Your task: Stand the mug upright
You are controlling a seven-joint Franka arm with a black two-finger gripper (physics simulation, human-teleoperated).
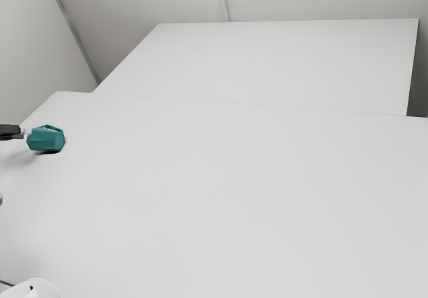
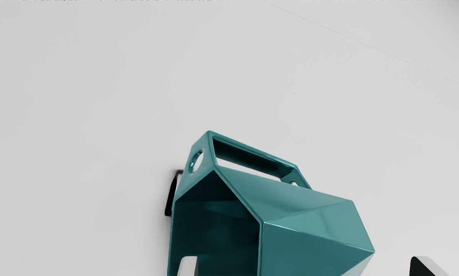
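The gripper is at the far left edge of the exterior view, its tip right beside the teal faceted mug. In the wrist view the gripper stands open, its fingers wide apart. The mug lies tipped on its side, its handle turned away from the fingers. One of the fingers overlaps the mug's dark open mouth; whether it is inside cannot be told. The other finger stands apart from the mug, beyond its closed end. The mug's lower part is cut off there.
A white tabletop stretches to the exterior view's right, with a second white surface behind it across a thin seam. A rounded white part, perhaps of the arm, shows at the exterior view's lower left corner. Pale walls stand behind.
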